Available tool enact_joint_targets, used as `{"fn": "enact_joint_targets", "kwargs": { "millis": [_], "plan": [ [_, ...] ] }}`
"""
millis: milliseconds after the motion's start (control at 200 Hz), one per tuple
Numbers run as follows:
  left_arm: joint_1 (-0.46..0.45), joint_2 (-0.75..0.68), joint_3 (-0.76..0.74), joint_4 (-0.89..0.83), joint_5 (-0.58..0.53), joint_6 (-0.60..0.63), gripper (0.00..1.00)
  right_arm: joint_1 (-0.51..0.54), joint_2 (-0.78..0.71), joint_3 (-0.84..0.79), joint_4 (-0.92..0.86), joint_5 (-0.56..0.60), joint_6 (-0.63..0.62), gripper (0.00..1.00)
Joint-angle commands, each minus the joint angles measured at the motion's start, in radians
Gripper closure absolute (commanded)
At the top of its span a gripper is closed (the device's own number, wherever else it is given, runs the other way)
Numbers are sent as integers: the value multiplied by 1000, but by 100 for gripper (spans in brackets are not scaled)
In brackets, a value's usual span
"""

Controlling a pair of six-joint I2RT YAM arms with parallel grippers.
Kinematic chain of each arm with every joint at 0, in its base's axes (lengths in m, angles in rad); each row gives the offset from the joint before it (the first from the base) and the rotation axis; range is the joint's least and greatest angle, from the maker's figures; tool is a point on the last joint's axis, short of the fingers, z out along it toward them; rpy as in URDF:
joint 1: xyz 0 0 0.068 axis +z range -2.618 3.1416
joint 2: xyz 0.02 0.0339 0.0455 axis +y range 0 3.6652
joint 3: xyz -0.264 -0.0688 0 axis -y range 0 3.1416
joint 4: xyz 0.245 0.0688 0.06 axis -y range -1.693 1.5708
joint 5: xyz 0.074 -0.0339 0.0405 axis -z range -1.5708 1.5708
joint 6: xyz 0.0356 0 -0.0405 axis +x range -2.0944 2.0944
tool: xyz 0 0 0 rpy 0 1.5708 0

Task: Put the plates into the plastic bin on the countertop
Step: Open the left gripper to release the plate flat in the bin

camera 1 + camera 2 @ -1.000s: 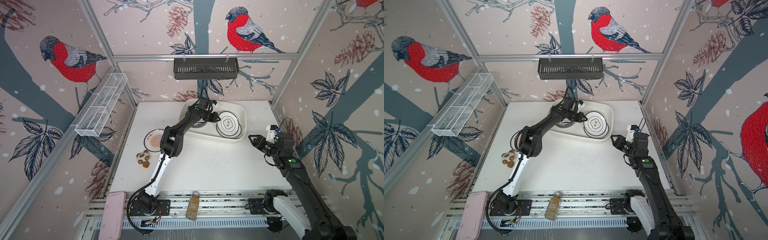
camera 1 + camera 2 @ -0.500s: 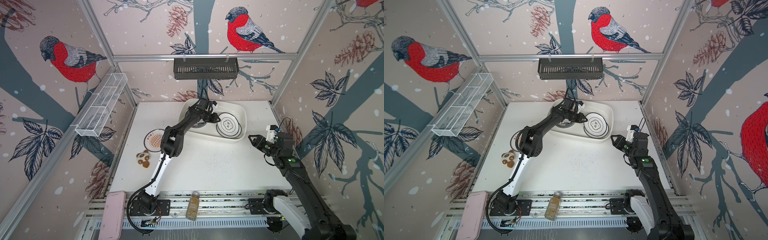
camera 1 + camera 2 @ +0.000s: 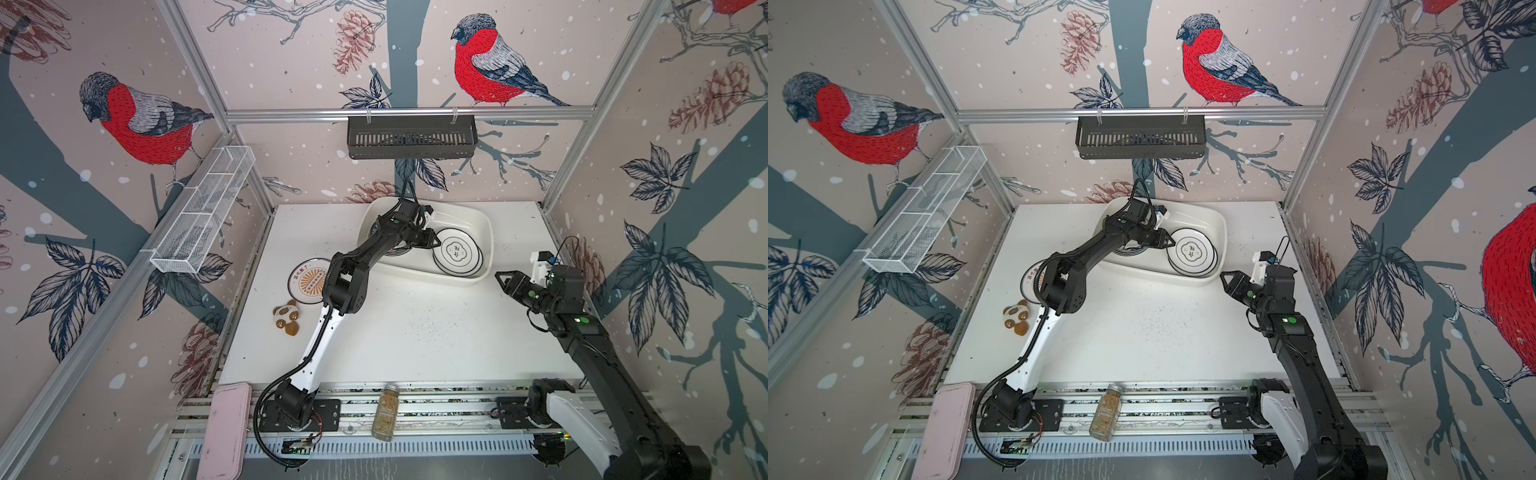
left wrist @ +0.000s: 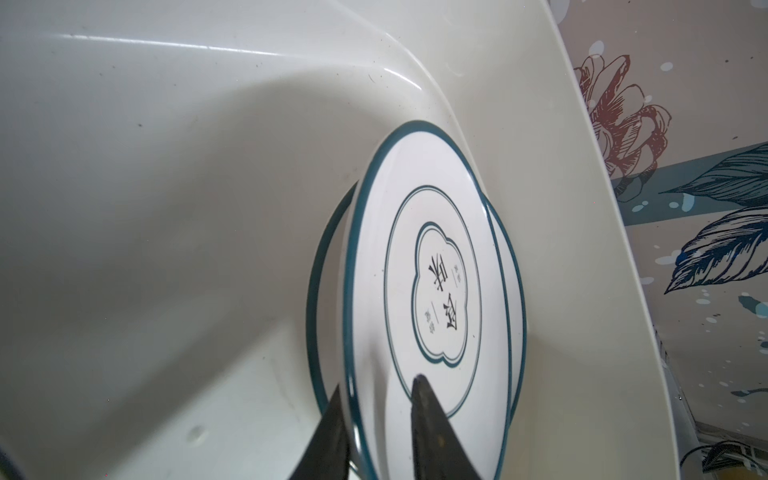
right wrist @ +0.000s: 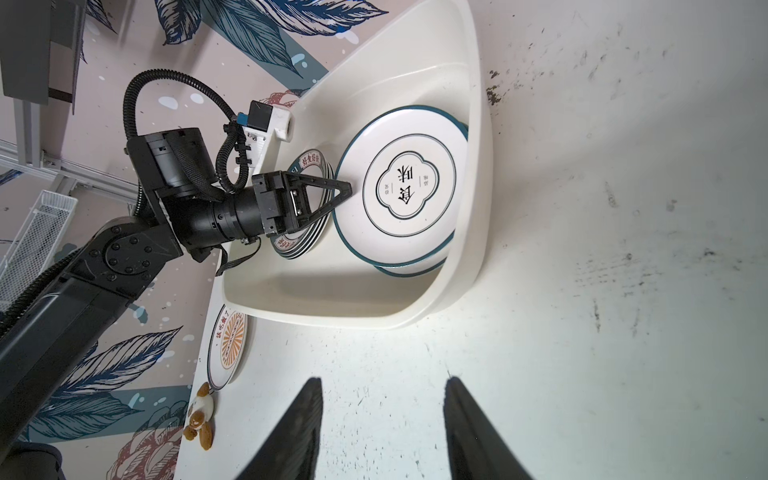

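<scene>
Plate (image 4: 432, 291) between parted left fingers (image 4: 432, 436)

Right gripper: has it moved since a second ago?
No. The right gripper still hovers off the near right corner of the plastic bin, jaws open.

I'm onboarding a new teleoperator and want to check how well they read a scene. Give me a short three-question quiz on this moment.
1. True or false: the right gripper holds a plate.
2. Relative to the large white plastic bin, where does the round white plate with the orange sunburst centre lie? A) inside it; B) beside it, on the white countertop; C) in the black wall basket.
3. How many thin-rimmed white plates with a flower emblem are stacked in the bin, at the left gripper?

Key: 1 false, its jaws stand open and empty; 2 B; 3 two.
</scene>
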Motion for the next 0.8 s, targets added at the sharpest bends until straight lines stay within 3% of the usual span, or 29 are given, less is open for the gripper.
{"fn": "enact_joint_targets", "kwargs": {
  "millis": [0,605,791],
  "plan": [
    [-3,3,1,16,16,1,71,-1,1,-2,34,-2,6,51],
    [-3,13,-8,7,-1,6,63,-1,2,-8,45,-6,13,51],
    [-3,8,-11,3,-9,6,54,-1,-4,-8,43,-5,17,51]
  ]
}}
